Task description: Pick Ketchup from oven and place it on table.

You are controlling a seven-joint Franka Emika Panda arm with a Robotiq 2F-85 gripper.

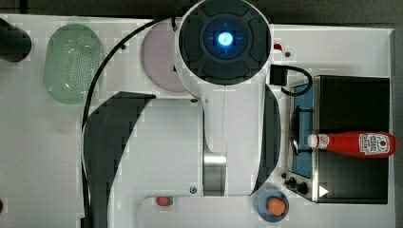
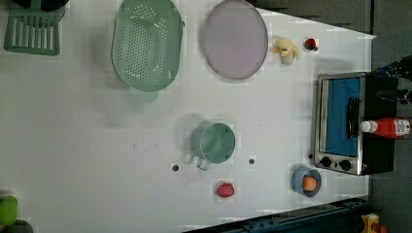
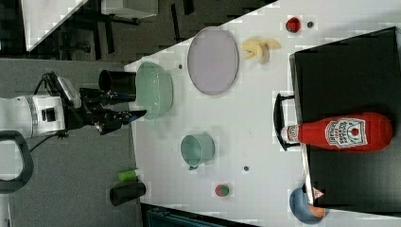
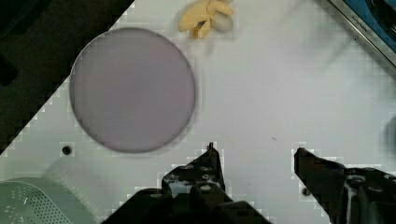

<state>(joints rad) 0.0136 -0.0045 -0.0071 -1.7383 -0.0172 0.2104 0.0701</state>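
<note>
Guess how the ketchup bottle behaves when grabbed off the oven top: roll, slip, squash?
The ketchup bottle lies on its side on the oven, its cap past the front edge, so a nudge would probably roll it. Its glossy plastic looks slippery and likely squeezable. The open gripper should probably close across the round body.

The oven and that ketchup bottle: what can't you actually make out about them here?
- Oven inside: the bluish glass door hides it, top view and left view.
- Ketchup far end: cut off by the left view's right edge.
- Oven knobs: too small to read their settings, left view.
- Oven front: the right view looks onto its black top, so the door is hidden.
</note>
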